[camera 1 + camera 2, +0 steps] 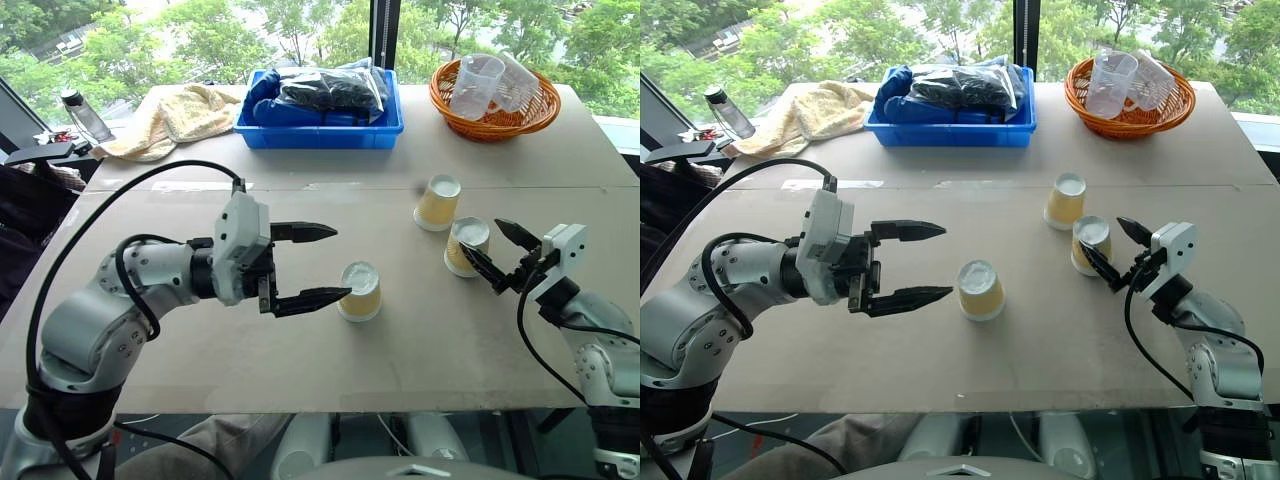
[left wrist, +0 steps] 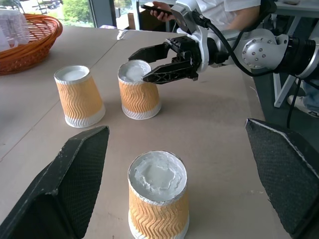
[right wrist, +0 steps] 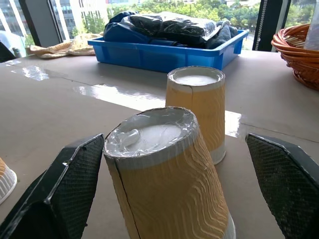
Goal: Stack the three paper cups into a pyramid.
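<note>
left gripper (image 1: 318, 266): jaws wide, near paper cup (image 1: 360, 291) just past fingertips | right gripper (image 1: 492, 252): jaws wide around second cup (image 1: 466, 246); third cup (image 1: 437, 203) beyond

table (image 1: 300, 350) | paper cups (image 1: 360, 291) (upside down), blue bin (image 1: 320, 128), basket (image 1: 494, 118), towel (image 1: 175, 115)

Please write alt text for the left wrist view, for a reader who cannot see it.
Three upside-down paper cups stand apart on a brown table, the nearest between the open left claw. The open right claw reaches around a farther cup, beside the third.
</note>
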Controlling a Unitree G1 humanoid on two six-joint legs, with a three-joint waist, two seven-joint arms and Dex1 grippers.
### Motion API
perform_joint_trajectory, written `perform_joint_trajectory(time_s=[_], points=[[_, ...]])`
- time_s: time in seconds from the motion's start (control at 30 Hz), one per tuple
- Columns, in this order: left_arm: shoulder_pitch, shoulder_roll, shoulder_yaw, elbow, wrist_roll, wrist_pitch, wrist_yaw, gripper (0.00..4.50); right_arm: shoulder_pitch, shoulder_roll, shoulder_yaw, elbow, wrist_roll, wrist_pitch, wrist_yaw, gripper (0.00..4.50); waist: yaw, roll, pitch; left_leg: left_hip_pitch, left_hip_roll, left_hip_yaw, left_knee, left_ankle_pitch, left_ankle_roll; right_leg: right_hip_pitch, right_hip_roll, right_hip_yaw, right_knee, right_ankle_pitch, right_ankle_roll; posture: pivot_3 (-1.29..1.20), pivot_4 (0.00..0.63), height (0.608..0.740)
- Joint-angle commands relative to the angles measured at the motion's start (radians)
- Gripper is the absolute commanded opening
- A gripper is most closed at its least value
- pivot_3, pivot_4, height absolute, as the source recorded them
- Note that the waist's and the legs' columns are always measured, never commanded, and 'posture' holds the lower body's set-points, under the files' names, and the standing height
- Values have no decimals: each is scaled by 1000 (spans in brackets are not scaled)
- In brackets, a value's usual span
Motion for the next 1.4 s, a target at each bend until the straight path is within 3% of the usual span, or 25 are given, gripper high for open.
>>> perform_joint_trajectory(time_s=[0.03, 0.8, 0.87, 1.0, 1.4], points=[[3, 11, 30, -28, -9, -9, 2, 4489, -17, -2, -32, -8, 26, 11, -8, 4500, 0, 0, 0, 0, 0, 0, 0, 0, 0, 0, 0, 0, 0, 0, 0, 0, 150, 740], [22, 26, 47, -26, -4, -18, -9, 4489, -12, -4, 30, 34, -44, 17, 9, 4500, 0, 1, 1, -1, 0, 0, 0, 0, 0, -1, 0, 0, 0, 0, 0, 0, 150, 740], [26, 28, 49, -27, -7, -18, -8, 4500, -18, 1, 27, 33, -42, 14, 9, 3953, 0, 1, 1, -1, 0, 0, 0, 0, 0, -1, 0, 0, 0, 0, 0, 0, 150, 740], [28, 28, 51, -26, -7, -19, -9, 4500, -17, 4, 29, 21, -37, 13, 18, 2334, 0, 1, 1, -1, 0, 0, 0, 0, 0, -1, 0, 0, 0, 0, 0, 0, 150, 740], [64, 66, 95, -8, -2, -24, -51, 4500, 107, -63, 227, -206, -78, -7, 189, 2334, -1, 1, 1, -1, 0, 0, -1, 0, 0, -2, 0, 0, -1, 0, 0, 0, 150, 740]])
